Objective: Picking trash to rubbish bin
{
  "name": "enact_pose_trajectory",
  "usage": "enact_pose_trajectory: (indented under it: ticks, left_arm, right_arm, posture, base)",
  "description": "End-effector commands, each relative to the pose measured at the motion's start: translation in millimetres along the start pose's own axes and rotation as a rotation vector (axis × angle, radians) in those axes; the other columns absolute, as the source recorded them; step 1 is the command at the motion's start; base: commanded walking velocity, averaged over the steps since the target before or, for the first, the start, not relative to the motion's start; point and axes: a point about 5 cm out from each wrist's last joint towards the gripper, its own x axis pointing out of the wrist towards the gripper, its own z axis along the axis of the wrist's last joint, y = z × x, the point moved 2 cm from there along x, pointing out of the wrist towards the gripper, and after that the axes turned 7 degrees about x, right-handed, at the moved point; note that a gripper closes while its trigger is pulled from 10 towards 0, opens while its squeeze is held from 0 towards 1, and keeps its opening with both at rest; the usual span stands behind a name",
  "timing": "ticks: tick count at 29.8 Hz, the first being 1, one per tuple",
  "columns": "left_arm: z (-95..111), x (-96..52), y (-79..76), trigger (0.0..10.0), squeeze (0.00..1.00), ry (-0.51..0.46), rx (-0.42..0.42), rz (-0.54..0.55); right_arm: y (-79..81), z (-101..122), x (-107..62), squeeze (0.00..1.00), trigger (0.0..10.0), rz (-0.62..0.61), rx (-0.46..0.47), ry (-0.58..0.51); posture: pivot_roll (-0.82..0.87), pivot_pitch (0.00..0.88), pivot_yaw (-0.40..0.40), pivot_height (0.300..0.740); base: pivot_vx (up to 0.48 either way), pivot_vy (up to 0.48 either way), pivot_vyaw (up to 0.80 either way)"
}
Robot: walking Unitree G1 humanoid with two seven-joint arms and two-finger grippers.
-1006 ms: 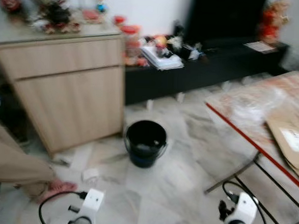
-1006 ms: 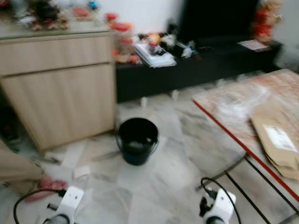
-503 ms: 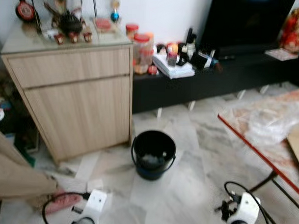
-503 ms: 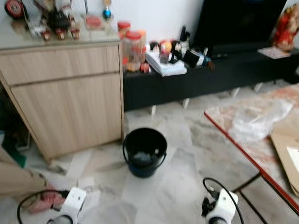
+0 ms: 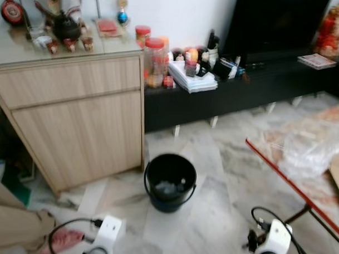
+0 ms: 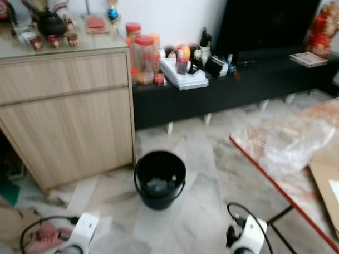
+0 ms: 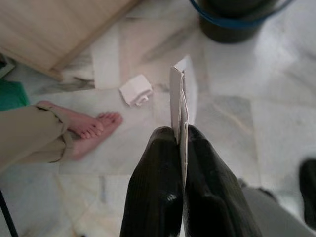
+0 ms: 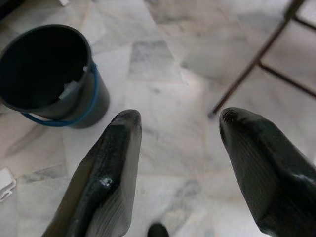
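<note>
The left wrist view shows the left gripper [image 7: 180,143] clamped on a white card [image 7: 177,94] above marble floor [image 7: 276,123], near a bare foot [image 7: 81,129] and paper scrap [image 7: 136,90]. The right gripper [image 8: 180,133] hangs spread wide beside the bin [image 5: 170,181]; open floor lies between cabinet [image 5: 75,121] and table [image 5: 302,165].

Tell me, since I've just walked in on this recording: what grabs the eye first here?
The black bucket stands on the marble floor beside the wooden cabinet, with some trash already inside. The left hand is shut on a flat white piece of card, and a crumpled white scrap lies on the floor near a person's bare feet. The right hand hangs open near the bucket.
</note>
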Motion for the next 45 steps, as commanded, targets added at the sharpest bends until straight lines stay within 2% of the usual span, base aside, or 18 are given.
enact_pose_trajectory:
  ticks: [1, 15, 22, 32, 45]
  left_arm:
    - [-10.3, -1.4, 6.0, 10.0, 0.00, 0.038, 0.000, 0.014]
    - [-8.6, -0.9, 6.2, 10.0, 0.00, 0.034, 0.000, 0.014]
    - [-8.4, -0.9, 6.1, 10.0, 0.00, 0.034, 0.001, 0.014]
    - [-8.3, -0.8, 6.1, 10.0, 0.00, 0.036, 0.000, 0.014]
    - [-3.2, 0.4, 6.8, 10.0, 0.00, 0.019, 0.000, 0.015]
  right_arm:
    - [11.9, 3.3, 2.3, 0.00, 10.0, 0.026, -0.010, -0.009]
    - [12.3, 3.8, 2.2, 0.00, 10.0, 0.033, 0.012, -0.014]
    - [13.4, 3.2, 2.4, 0.00, 10.0, 0.034, -0.017, -0.008]
    - [14.0, 1.8, 2.2, 0.00, 10.0, 0.035, -0.033, -0.001]
    - [15.0, 1.8, 2.3, 0.00, 10.0, 0.038, -0.019, -0.002]
  posture:
    - [0.22, 0.000, -0.094, 0.740]
    - [0.22, 0.000, -0.092, 0.740]
    - [0.22, 0.000, -0.092, 0.740]
    - [0.22, 0.000, -0.094, 0.740]
    - [0.22, 0.000, -0.094, 0.740]
  base:
    - [0.368, 0.000, 0.80]
    - [0.366, 0.000, 0.11]
    - [0.366, 0.000, 0.00]
    - [0.367, 0.000, 0.64]
    - [0.365, 0.000, 0.00]
